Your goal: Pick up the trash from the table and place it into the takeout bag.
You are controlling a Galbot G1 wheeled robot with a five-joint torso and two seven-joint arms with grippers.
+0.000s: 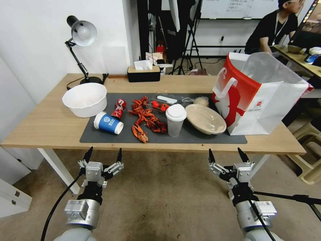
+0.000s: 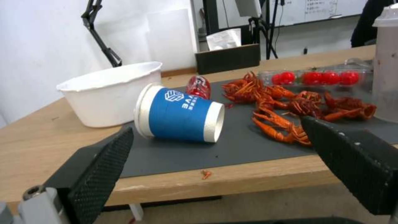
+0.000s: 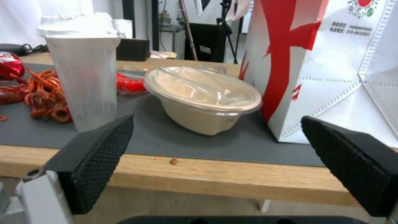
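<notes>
Both grippers hang just short of the counter (image 1: 50,124) edge, fingers spread wide and holding nothing. The left gripper (image 1: 103,155) faces the blue cup (image 1: 108,123) (tipped on its side); the right gripper (image 1: 226,155) faces the lidded bowl (image 1: 204,118) beside the bag (image 1: 257,95).

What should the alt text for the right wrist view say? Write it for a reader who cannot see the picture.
The open right gripper hangs just short of the table edge, facing a lidded beige bowl on a grey mat. A red and white bag stands beside the bowl, a clear cup on its other side, with red shells behind.
</notes>
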